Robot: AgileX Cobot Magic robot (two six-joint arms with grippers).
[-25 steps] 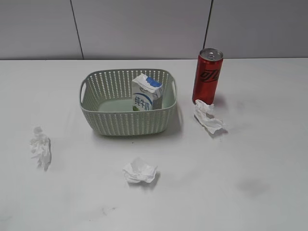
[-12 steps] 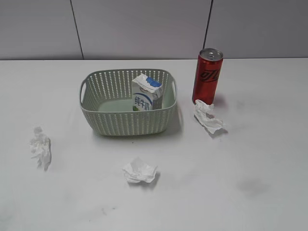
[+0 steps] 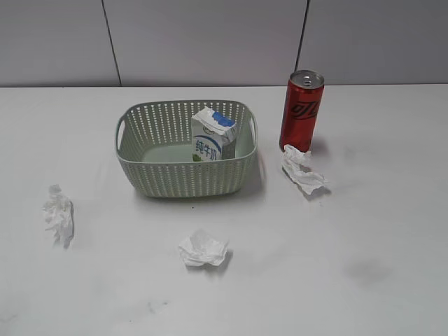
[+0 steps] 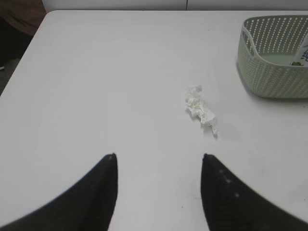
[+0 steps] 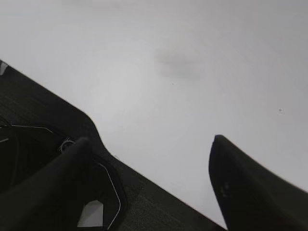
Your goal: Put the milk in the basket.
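Observation:
The milk point(image 3: 213, 135), a small white carton with blue top patches and blue characters, stands upright inside the sage-green basket point(image 3: 185, 176), toward its right side. A sliver of it shows in the left wrist view point(image 4: 304, 52), inside the basket point(image 4: 272, 67) at the far right. Neither gripper shows in the exterior view. My left gripper point(image 4: 159, 156) is open and empty over bare table, well left of the basket. My right gripper point(image 5: 151, 139) is open and empty over the table's front edge.
A tall red soda can point(image 3: 301, 110) stands right of the basket. Crumpled tissues lie by the can point(image 3: 302, 170), in front of the basket point(image 3: 203, 249) and at the left point(image 3: 59, 213). The left one shows in the left wrist view point(image 4: 201, 108). A dark base point(image 5: 53, 159) lies beyond the table edge.

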